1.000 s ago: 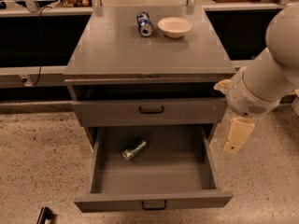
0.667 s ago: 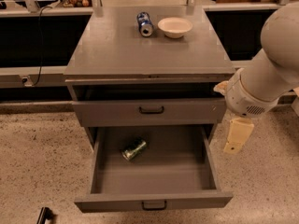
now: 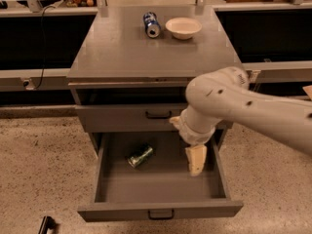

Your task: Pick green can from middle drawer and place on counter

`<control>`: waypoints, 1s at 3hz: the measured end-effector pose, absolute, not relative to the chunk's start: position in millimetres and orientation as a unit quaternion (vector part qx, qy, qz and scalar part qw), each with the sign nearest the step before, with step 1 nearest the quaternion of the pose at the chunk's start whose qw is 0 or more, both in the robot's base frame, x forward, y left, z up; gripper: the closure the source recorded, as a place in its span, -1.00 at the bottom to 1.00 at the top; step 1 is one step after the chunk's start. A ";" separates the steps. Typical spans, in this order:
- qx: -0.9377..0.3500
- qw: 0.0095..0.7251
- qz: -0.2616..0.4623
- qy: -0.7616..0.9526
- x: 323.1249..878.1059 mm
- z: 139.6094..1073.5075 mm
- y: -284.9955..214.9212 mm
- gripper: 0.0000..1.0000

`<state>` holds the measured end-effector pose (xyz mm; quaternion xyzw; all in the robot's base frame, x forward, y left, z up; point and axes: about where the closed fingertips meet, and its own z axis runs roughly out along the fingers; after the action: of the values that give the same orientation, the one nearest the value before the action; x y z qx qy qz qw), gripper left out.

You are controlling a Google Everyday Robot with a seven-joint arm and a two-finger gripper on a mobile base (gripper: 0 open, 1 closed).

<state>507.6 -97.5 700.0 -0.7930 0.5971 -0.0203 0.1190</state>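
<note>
The green can (image 3: 141, 156) lies on its side in the open middle drawer (image 3: 161, 209), left of centre and towards the back. My gripper (image 3: 196, 160) hangs down inside the drawer's right half, roughly a can's length to the right of the can and not touching it. My white arm (image 3: 229, 101) reaches in from the right and covers part of the drawer front above. The counter (image 3: 141, 52) is the flat grey top of the cabinet.
A blue-and-white can (image 3: 151, 24) lies next to a white bowl (image 3: 183, 27) at the back of the counter. The shallower grey drawer front (image 3: 131, 117) above is shut. A small black object (image 3: 46, 224) lies on the speckled floor at lower left.
My arm has swung left from beside the cabinet, and the gripper is now over the drawer's right half. The green can has not moved.
</note>
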 end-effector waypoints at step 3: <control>-0.828 0.136 -0.012 0.544 540.5 652.5 -64.3 -1.00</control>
<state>540.5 -64.3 652.5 -0.8279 0.5440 -0.0116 0.1361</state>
